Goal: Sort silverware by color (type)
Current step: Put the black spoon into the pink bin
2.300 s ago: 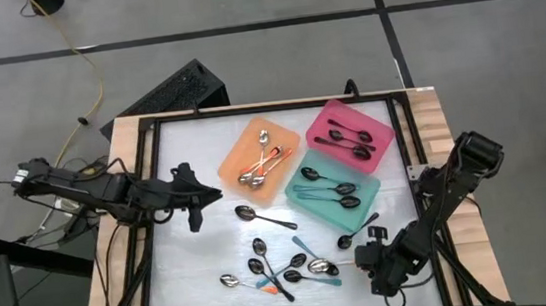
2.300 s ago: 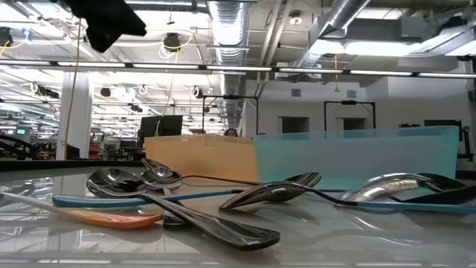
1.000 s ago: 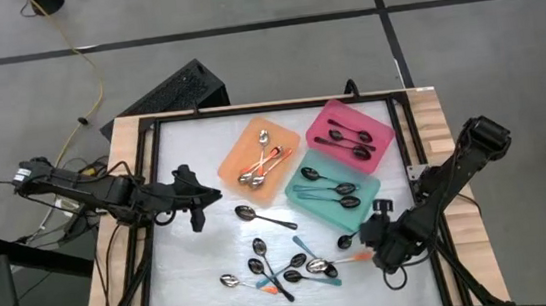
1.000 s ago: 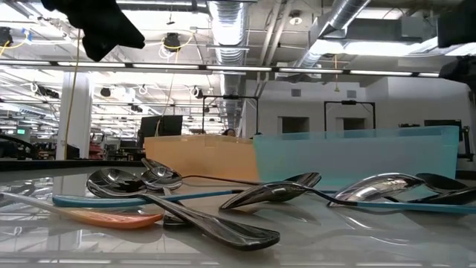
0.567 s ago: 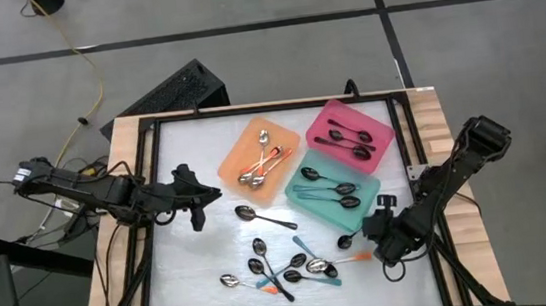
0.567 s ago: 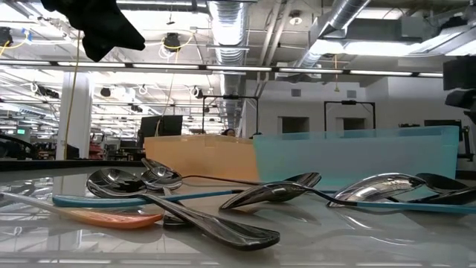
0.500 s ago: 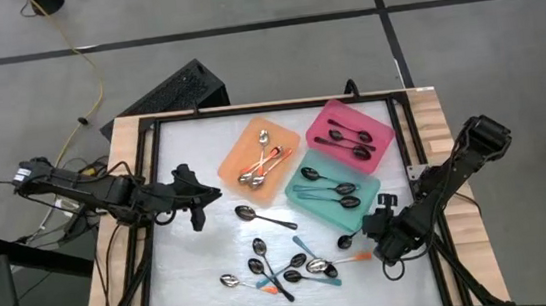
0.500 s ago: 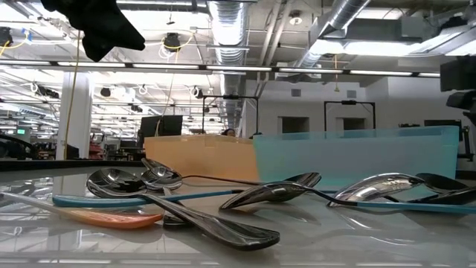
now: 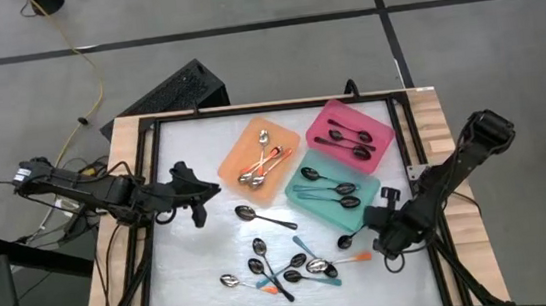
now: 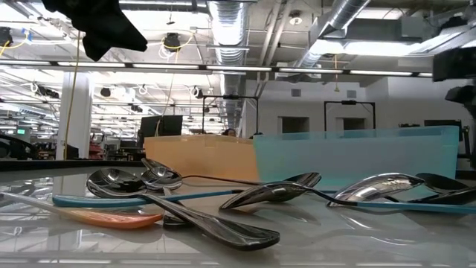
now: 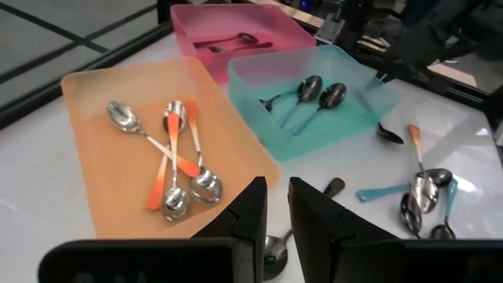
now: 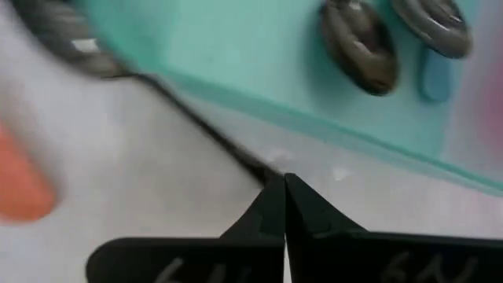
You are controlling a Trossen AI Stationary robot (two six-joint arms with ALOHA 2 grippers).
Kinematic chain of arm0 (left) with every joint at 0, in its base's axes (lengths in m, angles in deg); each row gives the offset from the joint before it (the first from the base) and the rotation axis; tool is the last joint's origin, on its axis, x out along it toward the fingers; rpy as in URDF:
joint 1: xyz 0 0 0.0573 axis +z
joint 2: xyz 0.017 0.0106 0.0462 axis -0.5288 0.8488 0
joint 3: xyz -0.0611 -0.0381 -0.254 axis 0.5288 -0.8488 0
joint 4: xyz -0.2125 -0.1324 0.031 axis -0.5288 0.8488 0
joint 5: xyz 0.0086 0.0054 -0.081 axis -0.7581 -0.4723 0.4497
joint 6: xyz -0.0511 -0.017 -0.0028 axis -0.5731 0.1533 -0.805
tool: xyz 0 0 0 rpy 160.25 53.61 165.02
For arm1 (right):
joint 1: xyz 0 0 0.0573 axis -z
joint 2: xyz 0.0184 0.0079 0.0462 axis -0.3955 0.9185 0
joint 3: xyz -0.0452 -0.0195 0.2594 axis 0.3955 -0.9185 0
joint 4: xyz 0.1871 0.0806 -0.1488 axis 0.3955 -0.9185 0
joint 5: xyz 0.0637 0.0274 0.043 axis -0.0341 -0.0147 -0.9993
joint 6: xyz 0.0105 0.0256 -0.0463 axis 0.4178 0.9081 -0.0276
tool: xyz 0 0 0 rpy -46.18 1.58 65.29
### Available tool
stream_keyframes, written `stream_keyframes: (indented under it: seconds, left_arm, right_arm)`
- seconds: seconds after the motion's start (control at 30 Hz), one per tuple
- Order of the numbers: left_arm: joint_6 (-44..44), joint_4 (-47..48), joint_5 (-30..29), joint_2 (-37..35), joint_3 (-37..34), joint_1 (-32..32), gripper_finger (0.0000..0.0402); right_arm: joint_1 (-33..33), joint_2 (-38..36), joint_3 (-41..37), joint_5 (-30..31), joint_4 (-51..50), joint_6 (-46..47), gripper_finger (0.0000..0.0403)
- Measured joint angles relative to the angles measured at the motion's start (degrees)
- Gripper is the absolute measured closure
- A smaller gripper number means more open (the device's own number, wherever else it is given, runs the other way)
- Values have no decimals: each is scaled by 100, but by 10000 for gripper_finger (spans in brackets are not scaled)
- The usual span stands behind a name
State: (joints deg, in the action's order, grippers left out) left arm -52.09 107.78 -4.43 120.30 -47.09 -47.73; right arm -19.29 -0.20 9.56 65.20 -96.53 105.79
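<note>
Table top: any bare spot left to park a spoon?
Free: the white surface between the left gripper and the loose spoon pile. Crowded: the pile itself and the gap to the teal tray, where the right gripper works.

Right gripper (image 9: 373, 226) moved toward black spoon (image 9: 353, 236), now pinched closed on its handle

left claw (image 9: 200, 202) is held high near the left side, fingers parted by a narrow gap; right claw (image 9: 372, 230) is lowered at the right, fingers pressed together.
</note>
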Motion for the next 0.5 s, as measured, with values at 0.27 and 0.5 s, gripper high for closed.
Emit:
stream_keyframes:
  seconds: [0.27,0.5]
  left_arm:
    - [0,0,-229,0,0,0,360]
    - [0,0,-365,0,0,1,360]
  right_arm:
    - [122,82,-394,259,567,40,398]
    - [135,82,-651,219,1255,45,399]
